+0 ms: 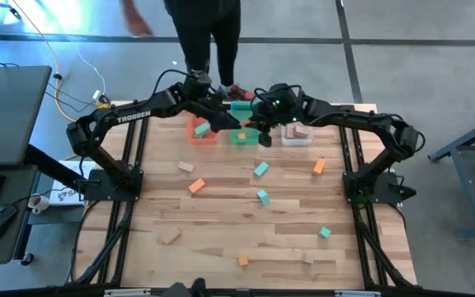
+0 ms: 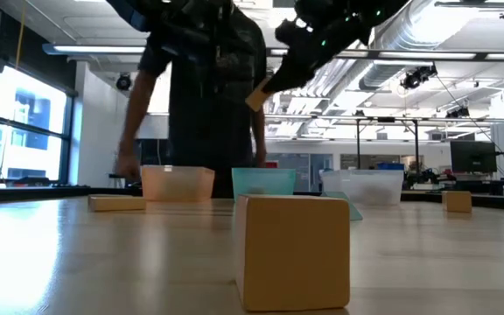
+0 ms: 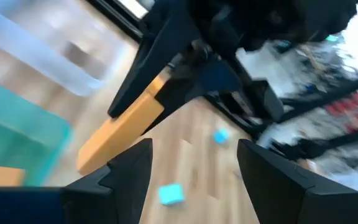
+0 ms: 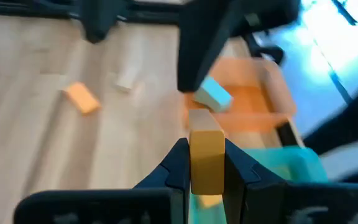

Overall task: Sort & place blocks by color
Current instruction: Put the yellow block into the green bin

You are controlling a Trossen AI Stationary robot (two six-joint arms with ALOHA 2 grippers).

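Both arms reach to the far middle of the bench (image 1: 221, 247), where three trays stand in a row: an orange tray (image 1: 204, 134), a green tray (image 1: 242, 136) and a clear tray (image 1: 298, 134). The right gripper (image 4: 207, 167) is raised above the green tray and is clenched on an orange block (image 4: 206, 158); its own wrist view shows the block pinched upright between the two fingers, and the low view shows the same block (image 2: 258, 97) tilted in the air above the trays. The left gripper (image 3: 194, 165) hangs just beside it, over the gap between the orange and green trays, with its fingers spread and nothing between them in its wrist view. In the right wrist view a teal block (image 4: 213, 94) shows at the tip of the left arm's dark finger, over the orange tray; whether that finger is touching it cannot be told. The other blocks lie scattered on the bench: teal ones (image 1: 261, 169) near the middle and toward the right, orange ones (image 1: 196, 186) left of centre and near the right arm, tan ones (image 1: 185, 167) at the left and along the near edge. One orange cube (image 2: 293, 252) sits close to the low camera. A person in dark clothes (image 1: 204, 37) stands behind the bench.
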